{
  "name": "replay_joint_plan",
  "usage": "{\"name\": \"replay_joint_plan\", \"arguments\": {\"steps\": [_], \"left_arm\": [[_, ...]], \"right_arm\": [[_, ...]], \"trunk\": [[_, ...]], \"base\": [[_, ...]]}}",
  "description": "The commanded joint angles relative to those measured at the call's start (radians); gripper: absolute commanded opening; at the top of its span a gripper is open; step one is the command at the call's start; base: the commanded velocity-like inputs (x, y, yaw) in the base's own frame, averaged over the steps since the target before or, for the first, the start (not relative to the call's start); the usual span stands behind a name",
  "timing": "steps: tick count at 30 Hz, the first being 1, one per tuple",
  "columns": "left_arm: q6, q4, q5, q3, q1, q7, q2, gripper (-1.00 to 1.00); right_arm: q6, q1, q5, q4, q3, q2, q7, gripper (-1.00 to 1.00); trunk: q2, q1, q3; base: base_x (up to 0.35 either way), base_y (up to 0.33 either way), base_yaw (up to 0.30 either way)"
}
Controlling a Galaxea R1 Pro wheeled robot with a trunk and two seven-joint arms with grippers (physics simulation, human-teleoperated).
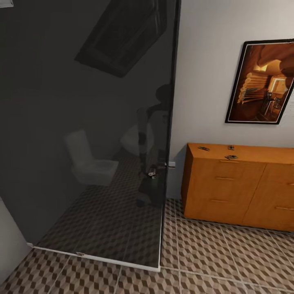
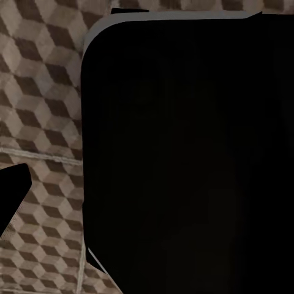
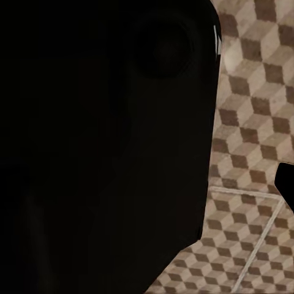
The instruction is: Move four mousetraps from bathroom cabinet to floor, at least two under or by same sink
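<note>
Dark glass partition (image 1: 90,130) filled the left of my head view, reflecting a white toilet | cube-patterned bathroom floor (image 1: 228,257) lay below | orange-brown cabinet (image 1: 241,188) stood against the wall under a framed picture (image 1: 261,81) | three mousetraps (image 1: 231,157) lay on its top | state of my jaws: cannot tell.
</note>
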Motion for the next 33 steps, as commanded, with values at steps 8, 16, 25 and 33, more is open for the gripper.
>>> {"name": "replay_joint_plan", "arguments": {"steps": [8,16,25,33], "left_arm": [[-0.003,0.0,0.004,0.001,0.0,0.0,0.0,1.0],[-0.003,0.0,0.004,0.001,0.0,0.0,0.0,1.0],[-0.003,0.0,0.004,0.001,0.0,0.0,-0.001,1.0],[-0.003,0.0,0.004,0.001,0.0,0.0,-0.001,1.0]], "right_arm": [[0.0,0.0,-0.002,0.0,0.0,0.0,0.0,1.0],[0.0,0.0,-0.002,0.0,0.0,0.0,0.0,1.0],[0.0,0.0,0.0,0.0,0.001,0.0,0.0,1.0],[0.0,0.0,0.001,0.0,0.001,0.0,0.0,1.0]], "trunk": [[0.0,0.0,-0.001],[0.0,0.0,-0.001],[0.0,0.0,-0.001],[0.0,0.0,-0.001]], "base": [[0.0,0.0,-0.234],[0.0,0.0,-0.24],[0.0,0.0,-0.242],[0.0,0.0,-0.242]]}}
